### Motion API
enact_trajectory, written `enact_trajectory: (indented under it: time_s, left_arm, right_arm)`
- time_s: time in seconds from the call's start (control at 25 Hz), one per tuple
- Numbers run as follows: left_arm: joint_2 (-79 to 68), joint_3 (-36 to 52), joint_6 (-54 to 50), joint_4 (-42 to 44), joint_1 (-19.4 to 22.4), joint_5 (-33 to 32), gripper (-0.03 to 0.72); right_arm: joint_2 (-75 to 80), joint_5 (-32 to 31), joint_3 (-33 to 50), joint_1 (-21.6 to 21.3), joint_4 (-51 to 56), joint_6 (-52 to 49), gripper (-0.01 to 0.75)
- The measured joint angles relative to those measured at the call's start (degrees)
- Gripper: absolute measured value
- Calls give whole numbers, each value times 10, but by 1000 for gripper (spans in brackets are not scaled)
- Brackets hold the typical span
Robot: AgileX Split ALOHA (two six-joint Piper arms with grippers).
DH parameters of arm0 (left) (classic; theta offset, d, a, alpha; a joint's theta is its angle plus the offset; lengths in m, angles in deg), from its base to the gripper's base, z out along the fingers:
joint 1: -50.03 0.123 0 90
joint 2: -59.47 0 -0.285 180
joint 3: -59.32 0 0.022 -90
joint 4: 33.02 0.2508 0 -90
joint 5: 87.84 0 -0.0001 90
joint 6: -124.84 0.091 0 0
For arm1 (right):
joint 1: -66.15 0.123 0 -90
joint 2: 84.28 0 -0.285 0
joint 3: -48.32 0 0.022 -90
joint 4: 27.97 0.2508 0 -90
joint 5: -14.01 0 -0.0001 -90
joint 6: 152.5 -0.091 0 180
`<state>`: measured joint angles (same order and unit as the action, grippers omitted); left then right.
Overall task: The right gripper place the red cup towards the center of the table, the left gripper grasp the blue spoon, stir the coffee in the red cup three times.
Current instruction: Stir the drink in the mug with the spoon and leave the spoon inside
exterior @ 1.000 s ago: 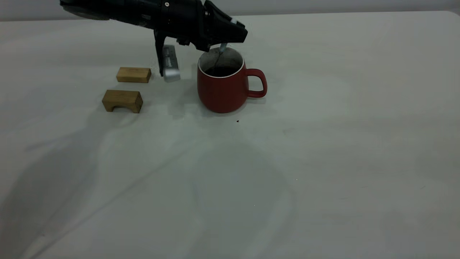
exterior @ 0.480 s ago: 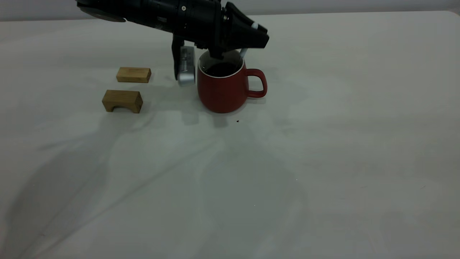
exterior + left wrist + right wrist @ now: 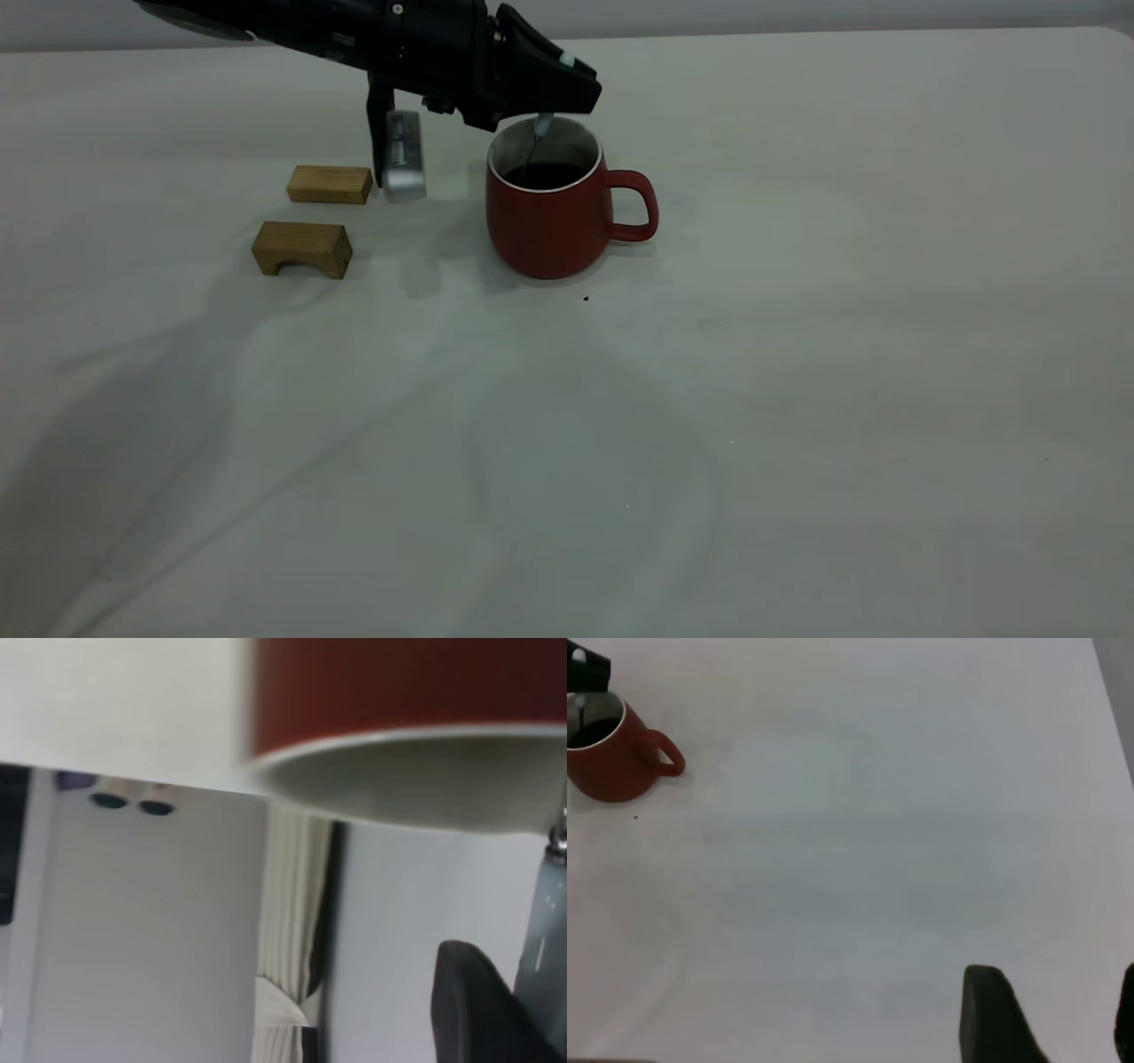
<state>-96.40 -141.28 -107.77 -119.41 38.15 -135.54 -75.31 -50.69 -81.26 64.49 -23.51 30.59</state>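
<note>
The left gripper (image 3: 567,89) held the spoon (image 3: 540,127) tight; it had swung back over the cup (image 3: 549,217); stirring went on.

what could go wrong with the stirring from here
1. The left claw holds the blue spoon just above the rim of the red cup; a wide sweep could knock the spoon against the rim and slop coffee onto the table.
2. The spoon is pinched near its top end, so it might twist or slip in the grip.
3. Nothing steadies the cup; the right claw is far off.
</note>
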Motion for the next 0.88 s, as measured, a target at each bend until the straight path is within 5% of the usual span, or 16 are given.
enact_trajectory:
  time_s: [0.24,0.88]
  left_arm:
    - [0,0,106,-65,-21,27,146]
    - [0,0,115,-4,-25,-19,145]
  right_arm:
    - [0,0,0,0,0,0,375]
    - [0,0,0,0,0,0,375]
